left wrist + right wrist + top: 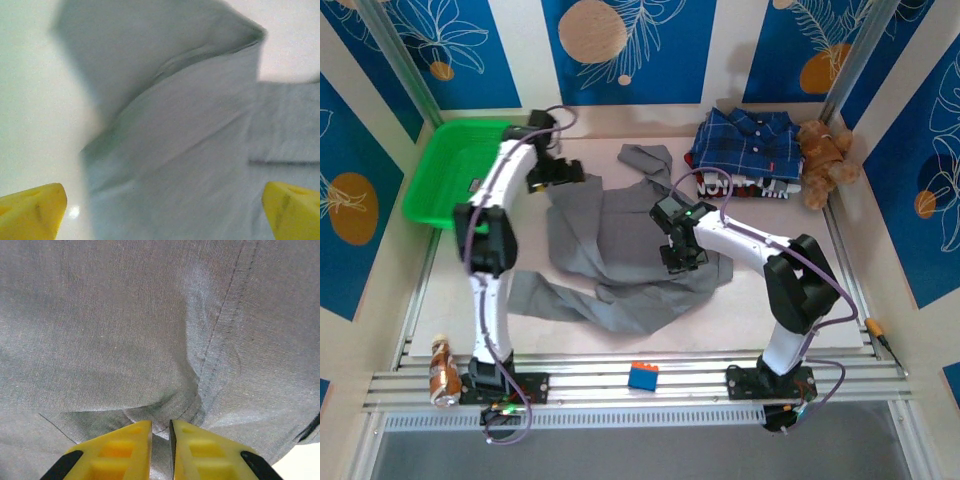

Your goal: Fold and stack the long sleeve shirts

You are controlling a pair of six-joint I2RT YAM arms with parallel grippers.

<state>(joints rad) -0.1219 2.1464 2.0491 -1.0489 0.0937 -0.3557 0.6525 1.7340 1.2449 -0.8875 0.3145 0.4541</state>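
The left gripper [165, 202] has its jaws spread wide, 1 yellow fingertip [32, 210] at each lower corner of the left wrist view, with a raised fold of grey cloth between them and nothing gripped. The right gripper [160, 424] has its jaws drawn almost together, and a puckered bit of grey cloth beside a seam lies beneath them. The pale desk [720, 325] carries everything. The grey shirt [620, 240] is the biggest thing on it, spread rumpled across the middle, 1 sleeve trailing toward the left arm's base and another part reaching toward the back edge. The left gripper hangs over the shirt's back left part and the right gripper sits down on its right side. A green tray [440, 180] stands tilted at the back left corner. The plaid shirt [745, 140] lies folded at the back right, on top of a dark folded garment with white lettering [750, 186]. A brown teddy bear [825, 160] sits just beside that pile, at its right. On the front rail, a bottle [443, 370] lies at the far left and a small blue block [643, 376] sits between the 2 arm bases.
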